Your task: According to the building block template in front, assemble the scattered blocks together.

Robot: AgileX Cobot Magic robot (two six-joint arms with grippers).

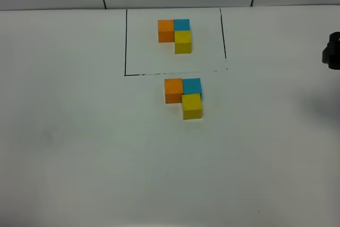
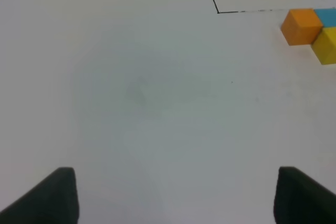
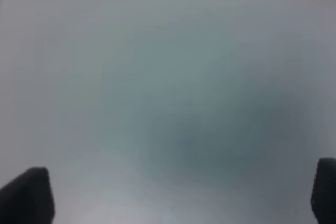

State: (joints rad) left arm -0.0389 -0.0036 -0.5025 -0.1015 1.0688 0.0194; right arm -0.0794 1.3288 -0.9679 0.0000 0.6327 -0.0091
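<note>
White desk (image 1: pixel 64 147) stretching under a grey tiled wall in the high view; black-lined template (image 1: pixel 175 38) framing an orange-blue-yellow L of cubes, and just beside its near line, three loose plain cubes (image 1: pixel 184 97) sitting joined in the same L. Assembly looking finished. Left wrist view: left pincer (image 2: pixel 176 195) hanging released, grasping nothing, cubes well apart. Right wrist view: right pincer (image 3: pixel 181 195) gaping wide over blurred bare desk.

cubes (image 1: pixel 183 97): orange, blue, yellow | template (image 1: pixel 174 35): black lines, same colours | table (image 1: pixel 79 147): white
</note>
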